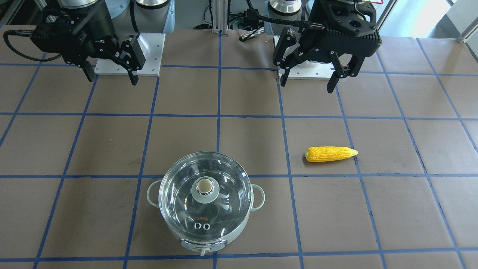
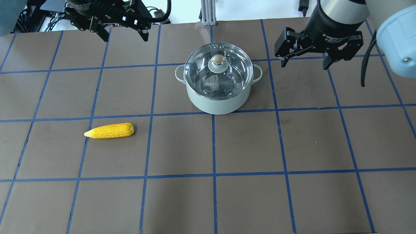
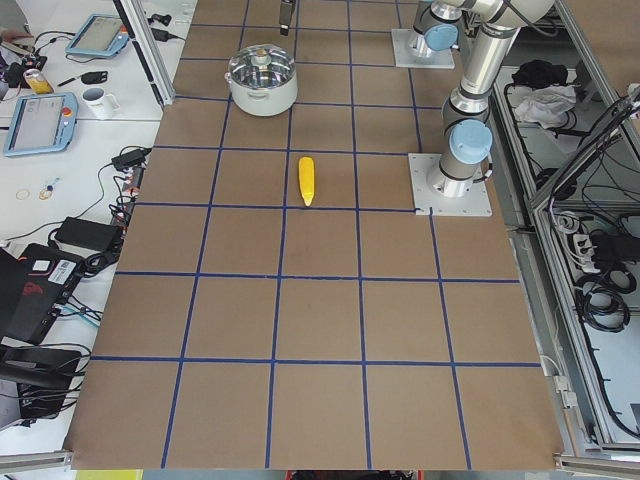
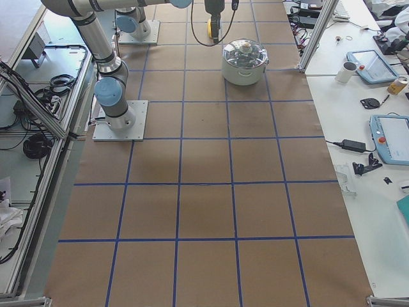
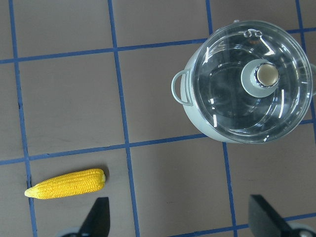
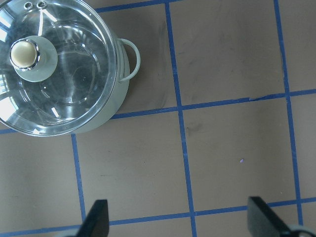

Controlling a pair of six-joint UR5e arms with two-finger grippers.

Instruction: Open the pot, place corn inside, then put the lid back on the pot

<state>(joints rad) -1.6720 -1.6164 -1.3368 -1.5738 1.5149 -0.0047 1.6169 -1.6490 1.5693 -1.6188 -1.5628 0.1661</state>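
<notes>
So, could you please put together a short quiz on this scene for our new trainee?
1. True or false: the lid sits on the pot.
2. Where does the corn lie? A) on the table, on the side of the pot nearer the left pincer; B) on top of the lid; C) inside the pot.
3. Fill in: the left pincer and the right pincer are both ____ and hold nothing.

Key: 1 true; 2 A; 3 open.
</notes>
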